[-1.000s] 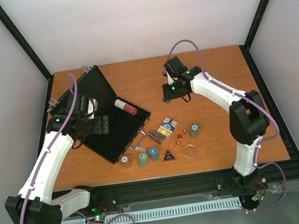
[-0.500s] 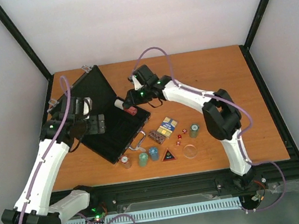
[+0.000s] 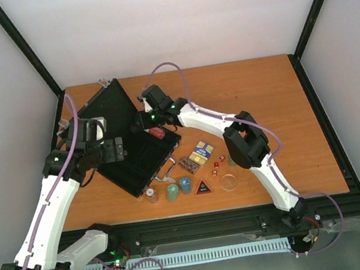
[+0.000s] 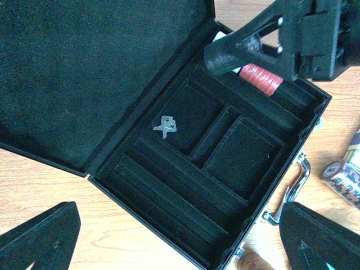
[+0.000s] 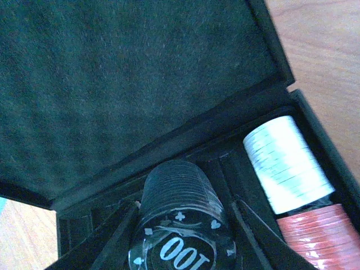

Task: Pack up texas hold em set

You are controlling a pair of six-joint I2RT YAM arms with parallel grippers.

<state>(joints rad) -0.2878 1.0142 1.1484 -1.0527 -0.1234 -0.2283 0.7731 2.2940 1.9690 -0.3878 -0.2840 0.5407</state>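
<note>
The black case [image 3: 143, 156] lies open at the left, its lid [image 3: 104, 109] tipped back. My right gripper [image 3: 145, 122] hangs over the tray's far end, shut on a black chip stack [image 5: 179, 191] marked 100. Beside that stack, white chips [image 5: 286, 162] and red chips [image 5: 322, 236] lie in a slot. My left gripper [image 4: 180, 242] hovers open above the tray's near edge [image 4: 169, 225]. Small keys [image 4: 167, 126] sit in a compartment. On the table stand green [image 3: 172, 191] and blue [image 3: 185, 185] chip stacks, card decks [image 3: 202, 152], red dice [image 3: 217, 163], a black triangle [image 3: 203, 187] and a clear disc [image 3: 228, 181].
The case's silver handle [image 4: 293, 185] sticks out toward the loose pieces. A brown-and-white chip stack [image 3: 150, 194] stands by the case's near corner, another brown stack [image 3: 188, 164] lies by the decks. The right arm's elbow [image 3: 243, 144] hangs over the table's middle.
The right arm has swung left from the far middle of the table to over the open case, carrying the black stack. The left gripper has drawn back slightly to the left.
</note>
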